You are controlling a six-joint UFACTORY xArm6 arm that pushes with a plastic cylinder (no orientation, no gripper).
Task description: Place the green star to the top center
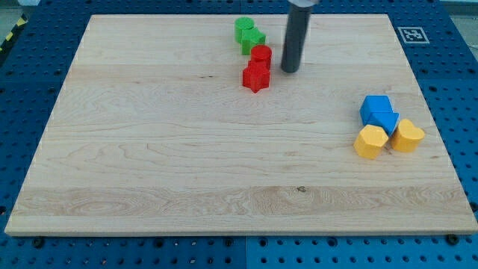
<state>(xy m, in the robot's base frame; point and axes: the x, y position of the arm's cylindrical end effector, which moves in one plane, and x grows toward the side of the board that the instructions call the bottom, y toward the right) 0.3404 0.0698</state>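
The green star [252, 40] lies near the view's top centre of the wooden board [149, 149], touching a green round block [243, 28] just above and to its left. A red round block [261, 54] sits right below the green star, and a red star [256, 76] lies below that. My tip [289, 70] stands on the board just to the right of the red blocks, apart from them, below and to the right of the green star.
At the view's right lie a blue cube [376, 107], a blue block [388, 122], a yellow hexagonal block [370, 141] and a yellow heart-like block [408, 136], all bunched together. A tag marker [410, 34] sits off the board's top right corner.
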